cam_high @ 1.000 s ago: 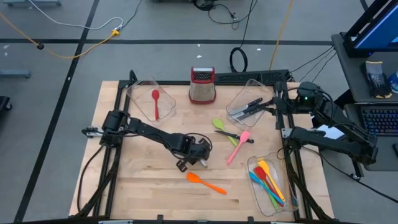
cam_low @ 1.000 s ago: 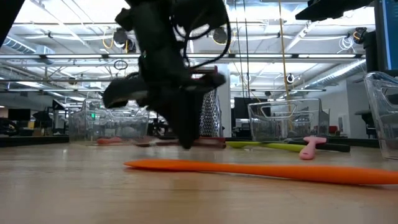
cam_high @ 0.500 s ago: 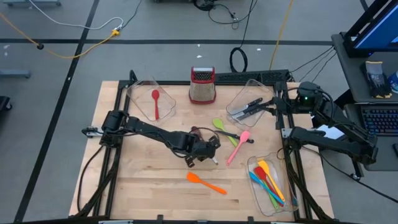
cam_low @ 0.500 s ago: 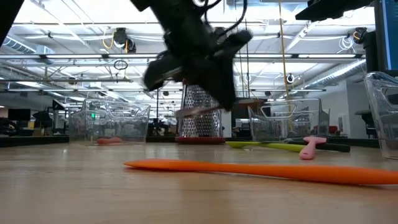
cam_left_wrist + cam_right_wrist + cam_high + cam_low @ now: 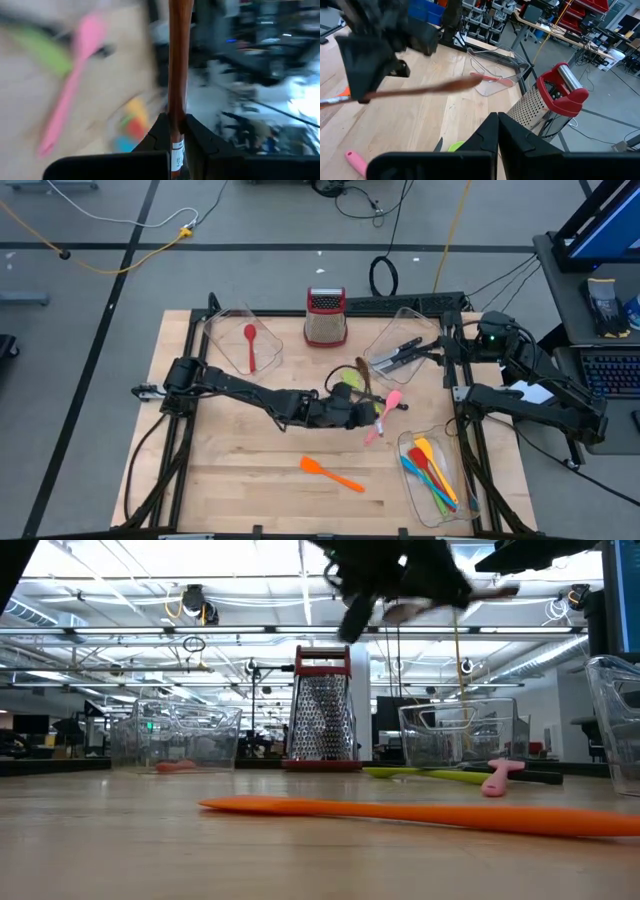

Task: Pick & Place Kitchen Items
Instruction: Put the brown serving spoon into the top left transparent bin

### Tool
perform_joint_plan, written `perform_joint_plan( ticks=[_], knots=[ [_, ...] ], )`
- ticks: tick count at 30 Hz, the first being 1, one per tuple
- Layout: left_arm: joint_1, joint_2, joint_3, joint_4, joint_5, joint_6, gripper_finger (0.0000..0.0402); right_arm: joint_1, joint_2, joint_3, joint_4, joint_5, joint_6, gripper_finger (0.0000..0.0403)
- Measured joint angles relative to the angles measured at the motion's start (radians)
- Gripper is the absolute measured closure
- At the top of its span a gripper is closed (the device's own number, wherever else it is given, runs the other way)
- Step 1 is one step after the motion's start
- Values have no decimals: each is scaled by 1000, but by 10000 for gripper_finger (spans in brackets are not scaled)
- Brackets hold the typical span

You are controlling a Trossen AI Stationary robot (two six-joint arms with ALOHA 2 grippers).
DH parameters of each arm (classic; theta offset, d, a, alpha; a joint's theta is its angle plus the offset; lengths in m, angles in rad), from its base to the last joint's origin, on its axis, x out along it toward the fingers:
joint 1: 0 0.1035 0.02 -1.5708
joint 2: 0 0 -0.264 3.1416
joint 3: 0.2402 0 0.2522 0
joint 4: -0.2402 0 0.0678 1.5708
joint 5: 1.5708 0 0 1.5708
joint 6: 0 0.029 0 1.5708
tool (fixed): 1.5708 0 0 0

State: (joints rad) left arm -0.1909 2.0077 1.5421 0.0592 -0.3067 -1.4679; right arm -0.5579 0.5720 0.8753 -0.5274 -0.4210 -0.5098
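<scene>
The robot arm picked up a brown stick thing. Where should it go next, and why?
Probably on toward a clear bin to drop it in. The left gripper is shut on the brown utensil, lifted above the table, and other utensils already lie sorted in bins.

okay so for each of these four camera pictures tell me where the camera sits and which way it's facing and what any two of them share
High view: above the table, looking straight down; both arms show, left gripper shut on the brown utensil.
Low view: at tabletop height, looking level across the orange spatula to the grater; left arm overhead.
Left wrist view: on the left wrist, looking along its shut jaws.
Right wrist view: on the right wrist, over its shut jaws toward the left arm.
Shared: high and left wrist views both show the pink spatula.
</scene>
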Motion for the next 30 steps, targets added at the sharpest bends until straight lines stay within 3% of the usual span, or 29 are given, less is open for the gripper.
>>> perform_joint_plan(
  ticks=[6, 11, 15, 20, 30],
  knots=[
    [1, -1, 1, 337, -113, 295, 389, 0, 0, 0, 0, 0, 0, 403],
    [2, -1, 1, 469, -221, 449, 389, 0, 0, 0, 0, 0, 0, 403],
    [6, -33, 1, 485, -302, 519, 388, -1, 0, 0, 0, 0, 0, 403],
    [6, -112, 1, 353, -422, 577, 389, -1, 0, 0, 0, 3, 0, 403],
    [-1, -323, 1, -204, -652, 483, 389, -1, 0, 0, 0, 7, 6, 403]
  ],
)
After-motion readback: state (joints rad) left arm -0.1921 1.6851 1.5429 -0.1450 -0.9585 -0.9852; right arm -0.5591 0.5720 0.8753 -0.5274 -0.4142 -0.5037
